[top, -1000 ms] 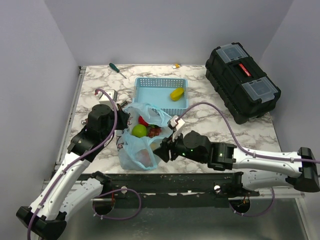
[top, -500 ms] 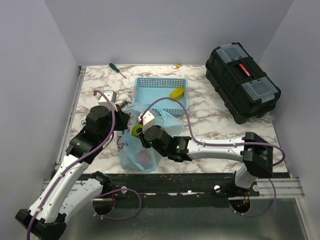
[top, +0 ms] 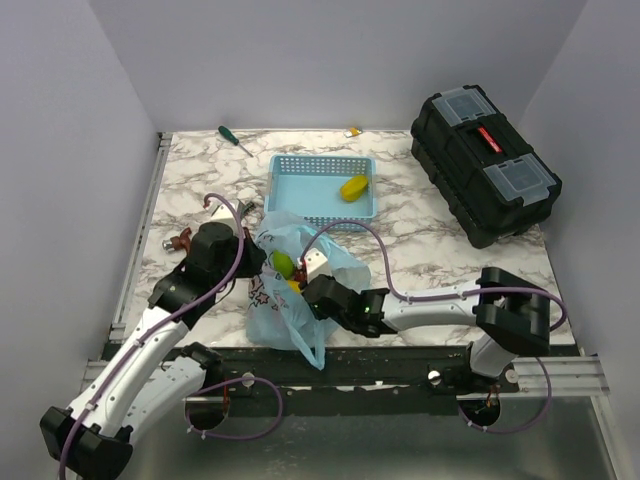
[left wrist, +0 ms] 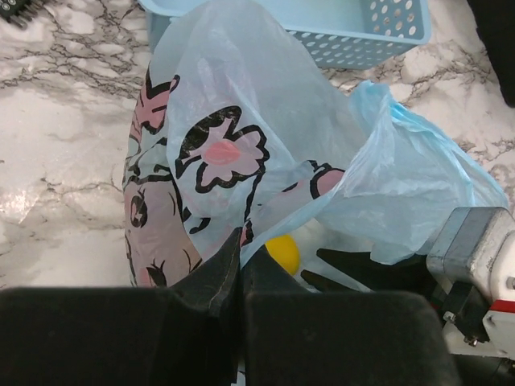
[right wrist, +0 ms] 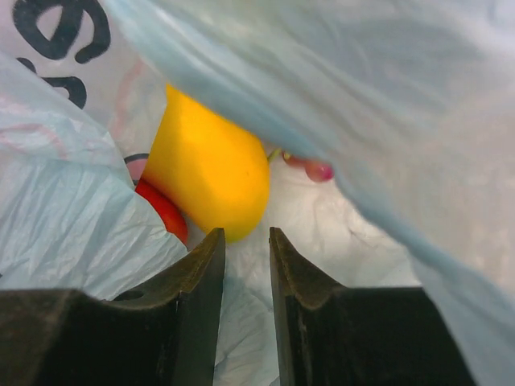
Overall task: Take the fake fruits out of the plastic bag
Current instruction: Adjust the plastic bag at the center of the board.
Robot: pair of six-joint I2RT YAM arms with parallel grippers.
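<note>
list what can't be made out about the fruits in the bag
- Fruit count: top view, folds of the plastic bag cover much of the fruit.
- Red fruit: right wrist view, mostly behind the yellow fruit and bag film.
- Right tool: top view, its tips hidden inside the bag.

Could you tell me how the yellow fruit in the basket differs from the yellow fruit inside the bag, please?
The basket's yellow fruit lies uncovered in the mesh basket, alone. The bag's yellow fruit is half hidden under the plastic bag, against a red fruit. Both are yellow.
</note>
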